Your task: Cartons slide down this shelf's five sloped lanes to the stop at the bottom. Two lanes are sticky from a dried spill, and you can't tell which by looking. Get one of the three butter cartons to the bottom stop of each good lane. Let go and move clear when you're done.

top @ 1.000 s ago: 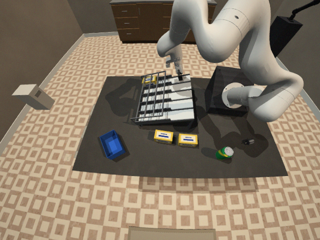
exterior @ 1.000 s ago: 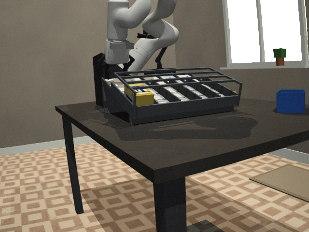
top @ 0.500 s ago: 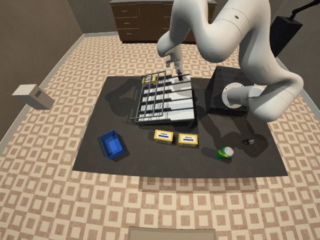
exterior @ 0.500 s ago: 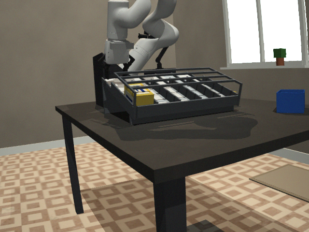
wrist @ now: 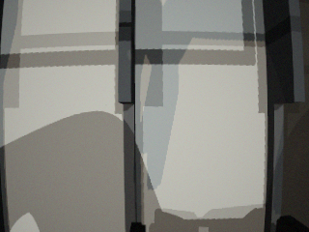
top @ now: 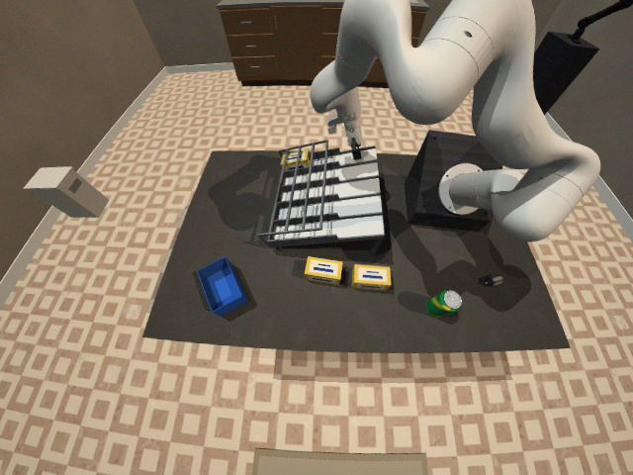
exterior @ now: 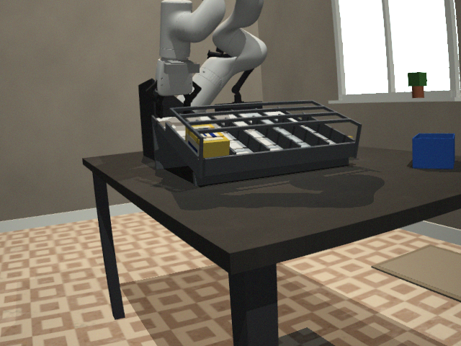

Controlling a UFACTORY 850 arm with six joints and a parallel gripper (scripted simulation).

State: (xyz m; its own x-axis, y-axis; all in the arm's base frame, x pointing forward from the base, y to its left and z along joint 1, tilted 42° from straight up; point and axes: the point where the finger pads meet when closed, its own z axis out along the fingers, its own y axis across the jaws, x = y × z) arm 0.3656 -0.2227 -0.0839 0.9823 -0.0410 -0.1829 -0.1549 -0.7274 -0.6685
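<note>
The sloped shelf (top: 326,196) stands mid-table, with five white lanes between dark rails. One yellow butter carton (top: 296,157) rests against the bottom stop of the far end lane; it also shows in the side view (exterior: 208,141). Two more butter cartons (top: 322,269) (top: 371,276) lie flat on the table in front of the shelf. My gripper (top: 355,149) is open and empty, just above the top end of that same far lane. The wrist view shows only bare white lane surface (wrist: 203,135) and a dark rail (wrist: 126,53), with no carton between the fingers.
A blue bin (top: 222,285) sits at the table's front left. A green can (top: 443,303) stands upright at the front right, with a small dark object (top: 490,279) beyond it. The arm's black base block (top: 452,178) stands right of the shelf.
</note>
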